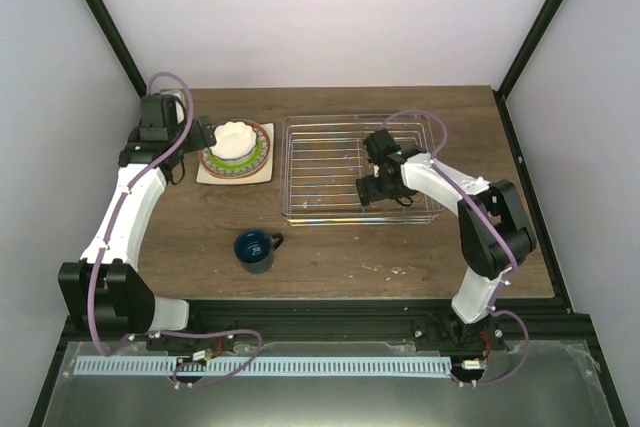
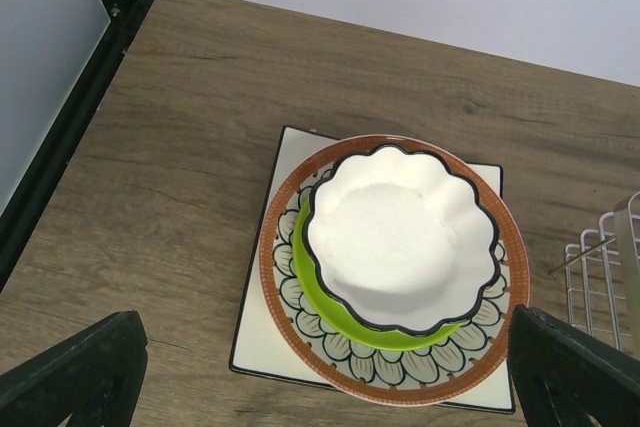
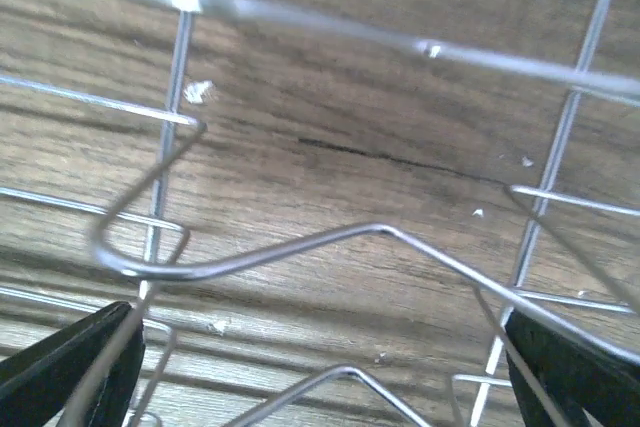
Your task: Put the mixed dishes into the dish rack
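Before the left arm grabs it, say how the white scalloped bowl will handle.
The scalloped bowl looks glazed and rigid, probably slippery and chippable. Resting atop the green plate, it may slide if pushed. Its wavy rim likely gives uneven grip.

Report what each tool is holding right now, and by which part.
Nothing is held. The left tool hangs open above the scalloped bowl; the right tool is open over the dish rack.
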`<state>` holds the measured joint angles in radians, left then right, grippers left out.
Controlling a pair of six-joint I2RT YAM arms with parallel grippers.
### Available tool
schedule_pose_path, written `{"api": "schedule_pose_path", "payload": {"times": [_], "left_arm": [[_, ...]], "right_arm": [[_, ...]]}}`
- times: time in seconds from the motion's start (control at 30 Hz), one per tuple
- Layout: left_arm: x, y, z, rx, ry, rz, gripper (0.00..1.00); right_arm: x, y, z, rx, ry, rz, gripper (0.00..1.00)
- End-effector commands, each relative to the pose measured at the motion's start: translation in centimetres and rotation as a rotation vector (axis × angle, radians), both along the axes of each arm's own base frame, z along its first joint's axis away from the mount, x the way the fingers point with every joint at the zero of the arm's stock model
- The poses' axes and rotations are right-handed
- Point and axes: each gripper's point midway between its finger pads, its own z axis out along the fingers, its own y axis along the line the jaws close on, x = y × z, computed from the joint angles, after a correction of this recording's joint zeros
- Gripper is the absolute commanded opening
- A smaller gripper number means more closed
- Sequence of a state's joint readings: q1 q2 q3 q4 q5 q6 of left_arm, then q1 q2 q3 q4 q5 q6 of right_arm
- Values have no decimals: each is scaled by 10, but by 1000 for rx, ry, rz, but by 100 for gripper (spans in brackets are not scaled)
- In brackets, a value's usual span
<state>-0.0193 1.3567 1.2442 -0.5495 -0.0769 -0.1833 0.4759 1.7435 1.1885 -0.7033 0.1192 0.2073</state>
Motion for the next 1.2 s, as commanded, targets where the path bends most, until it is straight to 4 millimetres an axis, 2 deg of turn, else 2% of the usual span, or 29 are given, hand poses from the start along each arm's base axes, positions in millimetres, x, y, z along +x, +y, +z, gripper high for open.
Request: {"api": "schedule_pose_path", "payload": {"times": [0.0,0.23,0.4,0.53,0.67,0.77,0.9,1.17], "left_arm": [[-4,5,5,-1,-16,21,100],[1,10,-5,10,7,32,100],[11,15,-35,17,88,42,100],[25,9,-57,-14,146,4,100],[40,1,-80,-47,212,-27,100],[49,-1,-91,-63,237,-32,100],[62,-4,-99,-74,241,-48,97],[76,-7,-131,-82,304,-62,90]], "right_arm": [[11,6,32,-9,-26,-25,100],[22,7,68,-12,-63,-54,100],[35,0,105,-43,-141,-84,100],[49,5,146,-7,-237,-82,100],[61,13,174,42,-313,-72,100],[67,17,179,52,-327,-69,100],[69,20,176,58,-317,-65,100],[72,22,166,47,-304,-59,100]]}}
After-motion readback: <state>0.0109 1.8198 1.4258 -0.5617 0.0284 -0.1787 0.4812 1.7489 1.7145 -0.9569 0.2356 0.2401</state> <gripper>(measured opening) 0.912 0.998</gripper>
